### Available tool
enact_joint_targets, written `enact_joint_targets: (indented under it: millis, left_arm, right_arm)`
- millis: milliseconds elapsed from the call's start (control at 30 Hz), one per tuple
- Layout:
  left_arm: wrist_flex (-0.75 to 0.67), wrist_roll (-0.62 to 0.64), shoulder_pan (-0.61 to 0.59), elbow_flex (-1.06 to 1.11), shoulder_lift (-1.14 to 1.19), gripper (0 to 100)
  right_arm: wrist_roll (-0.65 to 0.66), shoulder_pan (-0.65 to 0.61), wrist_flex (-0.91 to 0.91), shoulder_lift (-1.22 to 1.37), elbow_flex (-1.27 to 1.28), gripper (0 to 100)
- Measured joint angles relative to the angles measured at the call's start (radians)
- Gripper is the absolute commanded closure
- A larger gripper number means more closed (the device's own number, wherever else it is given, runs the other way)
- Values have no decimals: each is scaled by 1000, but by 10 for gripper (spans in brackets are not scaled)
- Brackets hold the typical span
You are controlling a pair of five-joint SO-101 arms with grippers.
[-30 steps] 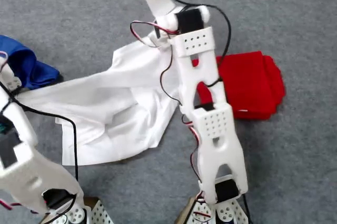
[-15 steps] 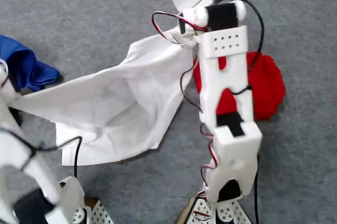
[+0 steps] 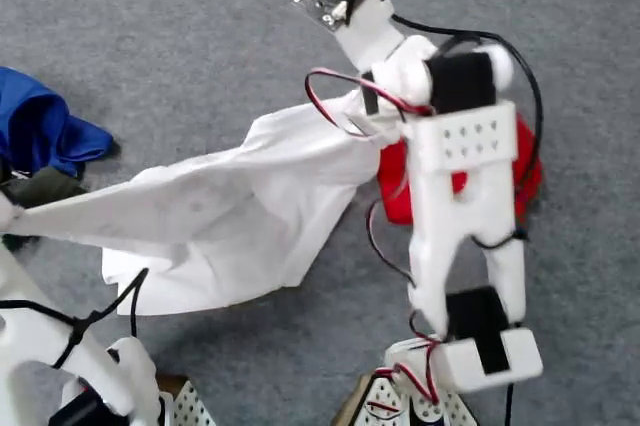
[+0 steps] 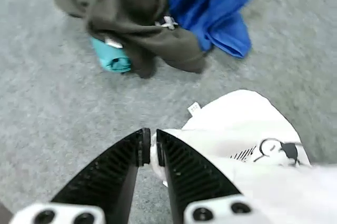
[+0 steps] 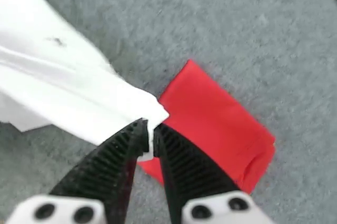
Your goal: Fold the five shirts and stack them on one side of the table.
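Left and right jaws, each clamped on the white shirt (image 3: pixel 220 211), have drawn it taut toward the frame's right, over the folded red shirt (image 3: pixel 393 191), probably to spread it for folding.

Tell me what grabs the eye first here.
A white shirt is stretched between the left gripper and the right gripper, each shut on an edge. A folded red shirt lies below the right gripper; a crumpled blue shirt and a dark garment sit heaped near the left one.

White shirt (image 3: pixel 220 216) — black print (image 4: pixel 274 148); red shirt (image 5: pixel 221 124); blue shirt (image 3: pixel 40 131) — grey table (image 3: pixel 180 46).
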Motion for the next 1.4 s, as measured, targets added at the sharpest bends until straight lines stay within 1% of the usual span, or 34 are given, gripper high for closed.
enact_joint_targets:
  millis: [133, 300, 500, 600, 667, 800, 933, 1033, 1167, 1267, 1400]
  left_arm:
    - [2, 41, -55, -5, -34, 982]
    - [2, 110, -120, -17, -198, 982]
    - [2, 103, -126, -23, -516, 982]
    - [2, 98, -87, -35, -658, 982]
    - [-11, 97, -69, -32, -712, 982]
    - [-107, 97, -69, 15, -726, 982]
    - [-267, 97, -66, 118, -710, 982]
    - [-345, 107, -64, 130, -669, 981]
    - [-374, 115, -63, 120, -624, 981]
    - [-382, 115, -60, 94, -611, 981]
    - [-382, 118, -57, 35, -608, 981]
  right_arm:
    - [-5, -2, 0, -80, -17, 997]
    - [-5, -2, 0, -169, -100, 997]
    - [-41, -29, 0, -269, -261, 997]
    - [-51, -52, 0, -295, -327, 997]
    - [-51, -58, 0, -296, -365, 997]
    - [-51, -58, -11, -296, -396, 997]
    - [-51, -58, -78, -296, -396, 997]
    - [-51, -58, -150, -298, -396, 997]
    - [-49, -58, -290, -298, -420, 997]
    - [-20, -60, -400, -298, -470, 997]
    - [0, -101, -523, -307, -493, 997]
